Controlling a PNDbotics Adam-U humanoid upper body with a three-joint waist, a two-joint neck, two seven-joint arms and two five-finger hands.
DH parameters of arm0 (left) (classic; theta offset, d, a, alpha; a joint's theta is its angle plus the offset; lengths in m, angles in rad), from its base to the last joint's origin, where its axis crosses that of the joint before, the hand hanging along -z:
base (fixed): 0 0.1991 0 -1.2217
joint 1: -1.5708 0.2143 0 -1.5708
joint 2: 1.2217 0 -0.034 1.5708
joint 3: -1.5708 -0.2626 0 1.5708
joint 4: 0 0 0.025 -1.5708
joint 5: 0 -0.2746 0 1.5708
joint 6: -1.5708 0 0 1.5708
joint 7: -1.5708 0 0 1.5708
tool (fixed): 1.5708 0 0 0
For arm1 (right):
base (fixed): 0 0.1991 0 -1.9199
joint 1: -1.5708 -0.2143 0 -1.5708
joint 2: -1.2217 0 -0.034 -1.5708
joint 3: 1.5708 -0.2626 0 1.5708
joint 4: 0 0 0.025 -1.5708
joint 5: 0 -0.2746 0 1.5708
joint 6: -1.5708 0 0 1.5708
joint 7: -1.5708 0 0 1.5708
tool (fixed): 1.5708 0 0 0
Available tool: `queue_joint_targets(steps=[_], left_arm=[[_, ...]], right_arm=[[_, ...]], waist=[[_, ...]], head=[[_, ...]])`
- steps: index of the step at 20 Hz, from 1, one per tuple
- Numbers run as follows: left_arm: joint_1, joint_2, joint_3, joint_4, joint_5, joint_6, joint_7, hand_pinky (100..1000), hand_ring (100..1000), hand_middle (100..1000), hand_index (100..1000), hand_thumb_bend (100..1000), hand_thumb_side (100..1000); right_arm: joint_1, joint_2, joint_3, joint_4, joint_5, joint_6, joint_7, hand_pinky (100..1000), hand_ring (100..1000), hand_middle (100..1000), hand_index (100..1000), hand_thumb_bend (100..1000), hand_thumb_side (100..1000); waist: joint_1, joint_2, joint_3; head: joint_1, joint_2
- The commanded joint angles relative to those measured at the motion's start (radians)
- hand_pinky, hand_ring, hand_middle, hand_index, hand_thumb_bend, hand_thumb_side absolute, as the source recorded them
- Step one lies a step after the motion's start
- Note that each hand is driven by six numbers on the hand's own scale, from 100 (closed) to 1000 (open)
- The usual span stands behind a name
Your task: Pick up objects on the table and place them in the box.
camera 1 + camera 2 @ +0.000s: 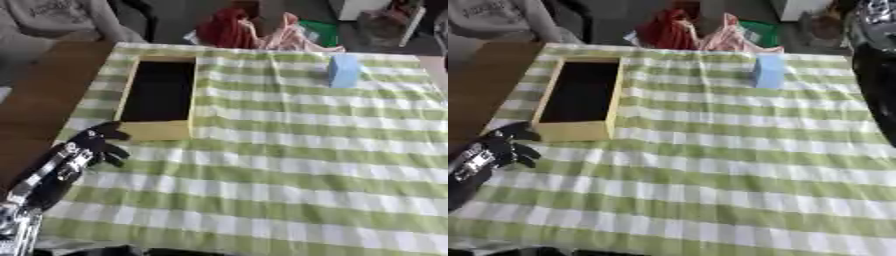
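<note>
Yellow box [158, 131] runs lengthwise away; blue block [344, 70] stands upright

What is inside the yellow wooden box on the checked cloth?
The yellow wooden box shows only a dark interior; no object is visible in it. Its near wall hides the nearest strip of the bottom.

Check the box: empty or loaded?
Looks empty: the box interior shows only dark floor; the blue block stands outside on the cloth.
</note>
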Motion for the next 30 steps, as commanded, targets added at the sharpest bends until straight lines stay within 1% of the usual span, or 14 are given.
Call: queue_joint_targets(steps=[1, 3, 5, 7, 9, 11, 12, 13, 18, 23, 27, 30], left_arm=[[-0.015, 0.014, -0.002, -0.010, -0.001, 0.000, -0.008, 681, 713, 791, 955, 100, 875], [-0.016, 0.014, -0.003, -0.010, -0.002, 0.000, -0.010, 681, 713, 791, 955, 100, 877], [-0.018, 0.014, -0.004, -0.009, -0.003, 0.001, -0.013, 681, 712, 791, 955, 100, 878], [-0.021, 0.013, -0.006, -0.009, -0.004, 0.001, -0.016, 681, 712, 790, 955, 100, 879], [-0.023, 0.013, -0.007, -0.010, -0.005, 0.000, -0.018, 681, 709, 789, 956, 100, 881], [-0.027, 0.014, -0.007, -0.011, -0.006, 0.000, -0.020, 681, 709, 789, 956, 100, 882], [-0.029, 0.014, -0.007, -0.012, -0.007, -0.001, -0.021, 681, 708, 789, 956, 100, 882], [-0.031, 0.014, -0.007, -0.014, -0.007, -0.002, -0.022, 681, 708, 789, 956, 100, 882], [-0.039, 0.016, -0.007, -0.026, -0.010, -0.005, -0.028, 681, 704, 786, 956, 100, 886], [-0.042, 0.016, -0.004, -0.034, -0.012, -0.005, -0.029, 681, 699, 779, 957, 100, 890], [-0.045, 0.015, -0.003, -0.039, -0.013, -0.007, -0.030, 681, 697, 777, 957, 100, 891], [-0.046, 0.014, -0.003, -0.041, -0.014, -0.008, -0.029, 681, 695, 776, 957, 100, 895]], right_arm=[[-0.021, -0.054, 0.059, 0.034, 0.056, -0.045, 0.051, 894, 1000, 853, 956, 100, 223], [-0.021, -0.059, 0.097, 0.051, 0.087, -0.063, 0.082, 917, 1000, 865, 959, 100, 212], [-0.021, -0.065, 0.124, 0.062, 0.120, -0.077, 0.115, 946, 1000, 878, 955, 100, 159], [-0.019, -0.071, 0.133, 0.068, 0.155, -0.088, 0.142, 952, 1000, 884, 955, 100, 152], [-0.015, -0.076, 0.141, 0.075, 0.189, -0.093, 0.138, 958, 1000, 897, 956, 149, 135], [-0.013, -0.080, 0.153, 0.079, 0.221, -0.093, 0.120, 958, 1000, 901, 957, 165, 133], [-0.012, -0.081, 0.155, 0.079, 0.238, -0.092, 0.110, 956, 1000, 904, 954, 191, 123], [-0.012, -0.084, 0.155, 0.078, 0.255, -0.092, 0.096, 955, 1000, 904, 954, 193, 122], [-0.007, -0.096, 0.142, 0.073, 0.340, -0.076, 0.018, 954, 1000, 915, 954, 255, 121], [0.002, -0.102, 0.120, 0.074, 0.428, -0.043, -0.028, 942, 1000, 923, 957, 285, 144], [0.008, -0.100, 0.098, 0.082, 0.495, -0.002, -0.085, 908, 1000, 919, 953, 305, 206], [0.012, -0.095, 0.080, 0.092, 0.545, 0.035, -0.134, 876, 1000, 900, 944, 314, 254]], waist=[[-0.002, -0.010, 0.003], [-0.004, -0.009, 0.004], [-0.006, -0.006, 0.007], [-0.007, -0.003, 0.011], [-0.009, 0.002, 0.016], [-0.011, 0.009, 0.022], [-0.013, 0.013, 0.026], [-0.014, 0.017, 0.029], [-0.024, 0.043, 0.047], [-0.030, 0.061, 0.064], [-0.029, 0.074, 0.076], [-0.027, 0.082, 0.083]], head=[[-0.010, -0.017], [-0.015, -0.019], [-0.018, -0.024], [-0.022, -0.029], [-0.026, -0.033], [-0.032, -0.038], [-0.035, -0.040], [-0.038, -0.043], [-0.055, -0.059], [-0.059, -0.072], [-0.067, -0.088], [-0.072, -0.097]])
